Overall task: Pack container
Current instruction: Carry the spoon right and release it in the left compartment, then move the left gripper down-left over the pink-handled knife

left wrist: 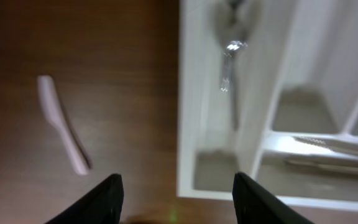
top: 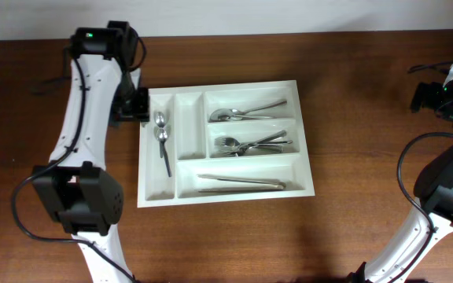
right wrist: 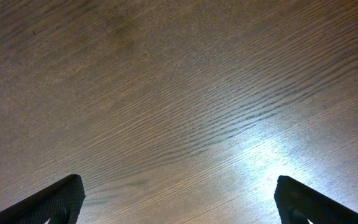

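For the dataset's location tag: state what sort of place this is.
Probably a robotics lab bench: two robot arms stand at a wooden table, with a white cutlery tray of spoons and forks between them. No kitchen fittings show.

I see the container (top: 188, 126) mid-table (top: 352, 47). Its leftmost upright compartment holds a spoon pair (top: 162, 137), one behind the other. Of the three long compartments to the right, the rear holds loose spoons (top: 242, 114), the middle holds forks (top: 250, 145) and the front holds tongs (top: 241, 184). My left gripper (left wrist: 177, 183) is just beside the container's rear left corner. A slim object (left wrist: 61, 124) lies on the table left of the container, not touching it. My right gripper (right wrist: 179, 193) is over the table's far right, well apart.
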Motion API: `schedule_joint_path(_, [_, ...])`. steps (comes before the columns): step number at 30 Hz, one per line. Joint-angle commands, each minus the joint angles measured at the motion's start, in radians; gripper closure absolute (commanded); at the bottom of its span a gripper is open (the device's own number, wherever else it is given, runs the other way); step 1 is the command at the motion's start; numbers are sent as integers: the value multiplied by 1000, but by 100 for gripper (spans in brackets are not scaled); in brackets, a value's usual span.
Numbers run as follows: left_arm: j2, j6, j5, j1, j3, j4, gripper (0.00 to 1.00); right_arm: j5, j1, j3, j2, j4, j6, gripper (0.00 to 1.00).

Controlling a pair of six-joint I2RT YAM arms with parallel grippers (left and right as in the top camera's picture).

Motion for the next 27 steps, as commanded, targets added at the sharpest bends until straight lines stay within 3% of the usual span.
schedule_joint_path(1, [-43, 8, -72, 23, 14, -6, 41, -2, 4, -3, -12, 3, 9, 1])
schedule_joint_path(9, [-269, 8, -78, 96, -97, -6, 40, -2, 4, -3, -12, 3, 9, 1])
schedule_joint_path(16, [-554, -21, -85, 257, -539, 101, 34, -2, 4, -3, -12, 3, 9, 1])
schedule_joint_path(18, [-614, -20, -85, 298, -658, 156, 27, -2, 4, -3, -12, 3, 9, 1])
schedule_joint_path(21, [-666, -21, -87, 351, -805, 223, 6, -2, 4, -3, -12, 3, 9, 2])
schedule_joint_path(27, [-665, -21, -129, 404, -1034, 400, 1, -2, 4, -3, -12, 3, 9, 1])
